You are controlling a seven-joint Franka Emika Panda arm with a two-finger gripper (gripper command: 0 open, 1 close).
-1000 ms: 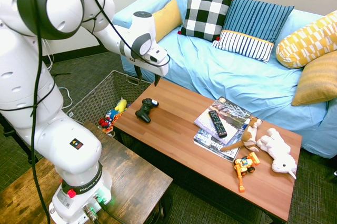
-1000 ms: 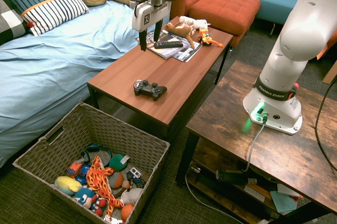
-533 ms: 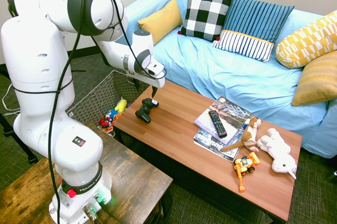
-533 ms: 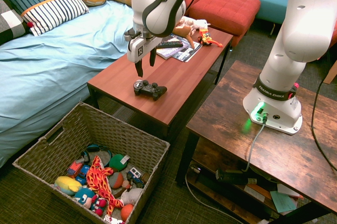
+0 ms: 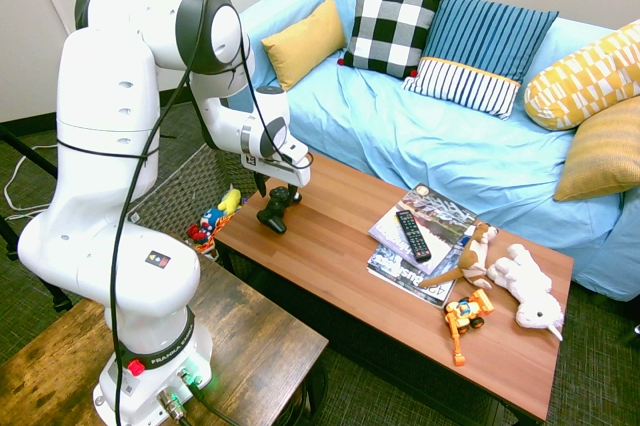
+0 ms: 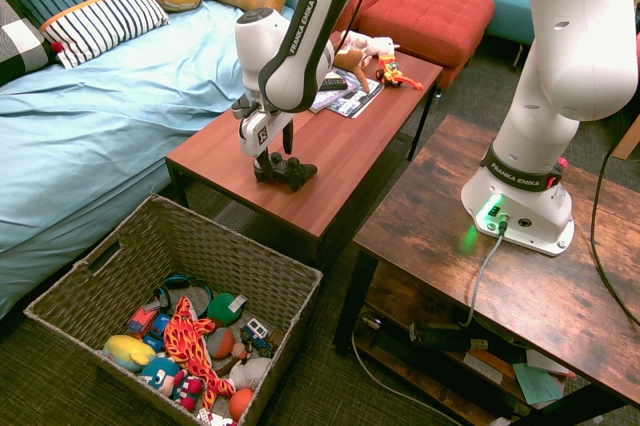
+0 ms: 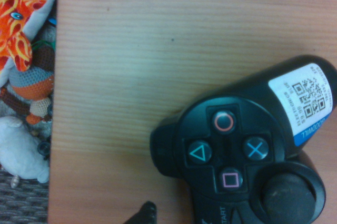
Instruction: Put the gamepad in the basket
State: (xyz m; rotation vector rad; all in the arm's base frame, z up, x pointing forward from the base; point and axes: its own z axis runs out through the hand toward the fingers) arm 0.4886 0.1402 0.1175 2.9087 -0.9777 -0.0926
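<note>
Compared with before, you have lowered the gripper [image 6: 274, 146], with its fingers spread apart, down to the gamepad [image 6: 286, 172], which lies as before on the coffee table [image 6: 330, 136], near the centre of the second exterior view.

Living-room setting: blue-covered sofa [image 5: 400, 136], cushions [image 5: 387, 29], coffee table [image 5: 340, 246].

My white jointed arm [image 6: 300, 36] reads "FRANKA EMIKA". Near me, the matte black two-handled gamepad [image 7: 237, 155] shows "START", triangle, circle, cross and square, plus a white-and-blue sticker [image 7: 303, 103] reading "GOODWILL" beside a QR code.
</note>
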